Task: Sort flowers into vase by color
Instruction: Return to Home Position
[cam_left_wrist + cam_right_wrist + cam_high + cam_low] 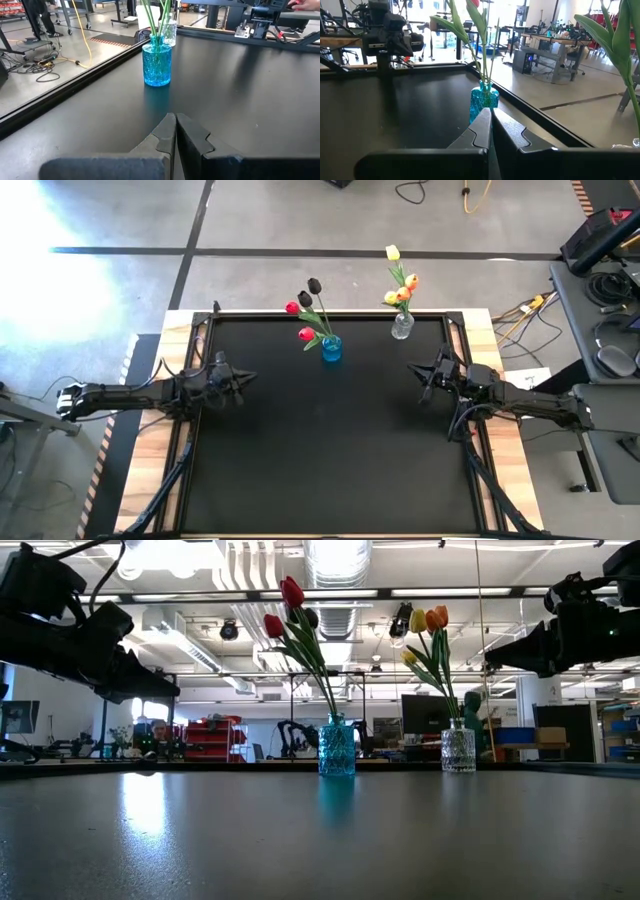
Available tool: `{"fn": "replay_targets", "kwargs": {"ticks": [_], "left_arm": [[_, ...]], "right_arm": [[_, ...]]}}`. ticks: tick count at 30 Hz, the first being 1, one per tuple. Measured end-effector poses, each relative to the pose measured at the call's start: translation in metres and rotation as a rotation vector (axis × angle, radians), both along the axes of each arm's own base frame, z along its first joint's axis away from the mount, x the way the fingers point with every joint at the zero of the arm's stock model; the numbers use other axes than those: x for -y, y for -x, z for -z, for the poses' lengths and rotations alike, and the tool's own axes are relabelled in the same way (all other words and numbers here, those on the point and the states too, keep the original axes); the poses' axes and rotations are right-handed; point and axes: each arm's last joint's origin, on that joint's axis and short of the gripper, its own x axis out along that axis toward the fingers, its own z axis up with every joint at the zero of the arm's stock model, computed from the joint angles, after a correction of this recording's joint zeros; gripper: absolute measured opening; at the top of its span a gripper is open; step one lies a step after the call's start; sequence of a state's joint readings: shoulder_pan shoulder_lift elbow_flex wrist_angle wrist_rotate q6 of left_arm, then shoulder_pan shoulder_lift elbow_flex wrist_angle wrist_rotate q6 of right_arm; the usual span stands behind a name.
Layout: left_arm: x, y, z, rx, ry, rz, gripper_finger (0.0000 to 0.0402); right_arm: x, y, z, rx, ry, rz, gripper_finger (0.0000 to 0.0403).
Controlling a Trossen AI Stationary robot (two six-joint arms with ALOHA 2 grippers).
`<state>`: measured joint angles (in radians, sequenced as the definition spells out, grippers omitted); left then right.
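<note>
A blue glass vase (331, 348) near the table's far edge holds red and near-black tulips (306, 305), their stems standing in it. A clear glass vase (402, 326) to its right holds yellow and orange tulips (400, 280). In the low view the blue vase (337, 748) and clear vase (458, 750) stand upright. My left gripper (250, 377) hovers shut over the table's left side, my right gripper (412, 367) shut over the right side. Both hold nothing. The blue vase (157, 64) shows ahead of the left fingers (176, 131), and the blue vase (484, 102) beyond the right fingers (491, 127).
The black table top (330, 450) is framed by a wooden border (505, 440). Cables and desks with gear stand to the right off the table (600, 280). The room behind shows benches and equipment.
</note>
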<state>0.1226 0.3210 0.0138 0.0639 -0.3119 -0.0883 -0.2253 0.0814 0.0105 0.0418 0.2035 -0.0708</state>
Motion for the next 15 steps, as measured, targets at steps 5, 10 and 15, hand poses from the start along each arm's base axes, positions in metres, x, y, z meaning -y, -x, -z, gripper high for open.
{"fn": "replay_targets", "kwargs": {"ticks": [5,10,15], "left_arm": [[-0.0001,-0.0009,-0.0076,0.026,-0.003,0.000,0.0000],[-0.0001,-0.0010,-0.0078,0.026,-0.003,0.000,0.0000],[-0.0001,-0.0010,-0.0079,0.027,-0.003,0.000,0.0000]], "right_arm": [[0.0000,0.0000,0.0000,0.000,0.000,0.000,0.0009],[0.0000,0.0000,0.0000,0.000,0.000,0.000,0.0009],[0.0000,0.0000,0.0000,0.000,0.000,0.000,0.0009]]}}
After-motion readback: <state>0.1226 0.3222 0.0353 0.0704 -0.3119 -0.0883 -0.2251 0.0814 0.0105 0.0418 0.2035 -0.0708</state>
